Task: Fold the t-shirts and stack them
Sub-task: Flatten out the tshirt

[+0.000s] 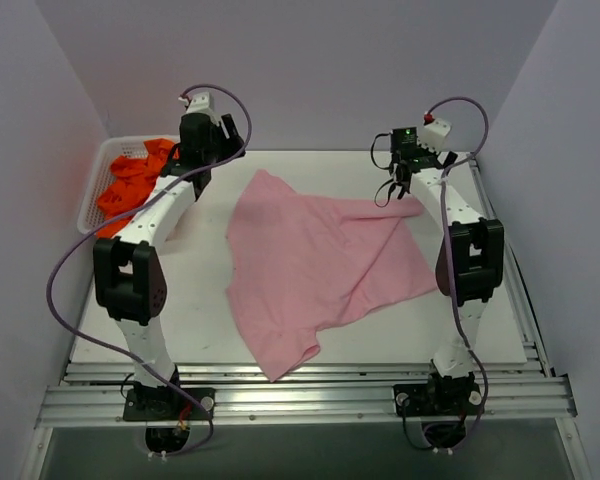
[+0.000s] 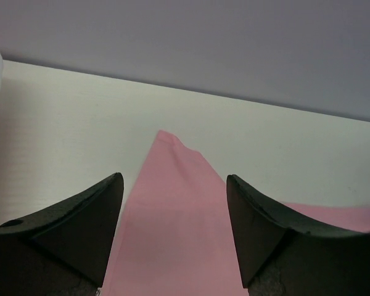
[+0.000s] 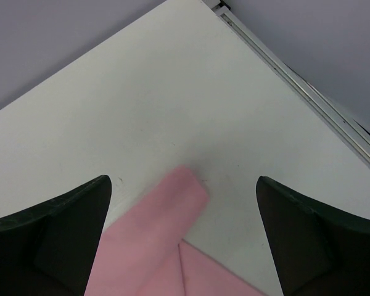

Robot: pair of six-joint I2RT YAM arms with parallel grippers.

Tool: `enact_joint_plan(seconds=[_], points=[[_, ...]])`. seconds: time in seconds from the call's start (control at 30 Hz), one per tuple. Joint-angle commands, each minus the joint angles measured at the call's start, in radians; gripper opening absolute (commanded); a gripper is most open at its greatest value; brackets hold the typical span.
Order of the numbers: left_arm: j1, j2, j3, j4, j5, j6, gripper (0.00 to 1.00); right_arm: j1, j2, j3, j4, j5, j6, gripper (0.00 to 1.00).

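A plain light pink cloth t-shirt (image 1: 310, 260) is seen spread loosely mid-way across the white table (image 1: 190, 320). The left gripper (image 2: 172, 182) is held wide open over its far corner, the right gripper (image 3: 182, 182) even wider over a sleeve tip. Bright orange t-shirts (image 1: 135, 185) are heaped in a white plastic mesh basket (image 1: 88, 205) at far left

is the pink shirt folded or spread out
Spread out: the pink shirt lies loose and crooked across the table, edges uneven, no tidy fold.
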Motion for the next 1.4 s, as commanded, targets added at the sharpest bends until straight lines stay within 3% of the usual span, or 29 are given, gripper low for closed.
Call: enact_joint_plan(seconds=[0.0, 0.23, 0.33, 0.37, 0.4, 0.47, 0.73, 0.93, 1.37], points=[[-0.029, -0.177, -0.145, 0.078, -0.032, -0.005, 0.76, 0.007, -0.125, -0.130, 0.084, -0.028, 0.034, 1.00], [-0.094, -0.323, -0.538, 0.241, -0.009, -0.051, 0.71, -0.009, -0.180, -0.372, 0.118, -0.097, 0.069, 0.96], [-0.105, -0.271, -0.563, 0.250, 0.028, -0.059, 0.67, -0.007, -0.233, -0.466, 0.153, -0.158, 0.095, 0.60], [-0.106, -0.253, -0.552, 0.247, 0.039, -0.062, 0.66, -0.007, -0.252, -0.536, 0.157, -0.175, 0.104, 0.43], [-0.106, -0.233, -0.526, 0.250, 0.051, -0.062, 0.63, -0.006, -0.267, -0.568, 0.201, -0.188, 0.118, 0.18], [-0.108, -0.172, -0.494, 0.256, 0.073, -0.062, 0.59, -0.004, -0.309, -0.641, 0.213, -0.219, 0.132, 0.00], [-0.109, 0.060, -0.230, 0.175, 0.174, -0.068, 0.54, 0.010, -0.415, -0.761, 0.206, -0.235, 0.150, 0.00], [-0.089, 0.220, -0.018, -0.027, 0.205, -0.098, 0.49, 0.011, -0.412, -0.825, 0.238, -0.294, 0.159, 0.00], [-0.062, 0.319, 0.072, -0.122, 0.249, -0.115, 0.36, -0.005, -0.333, -0.888, 0.319, -0.397, 0.158, 0.00]])
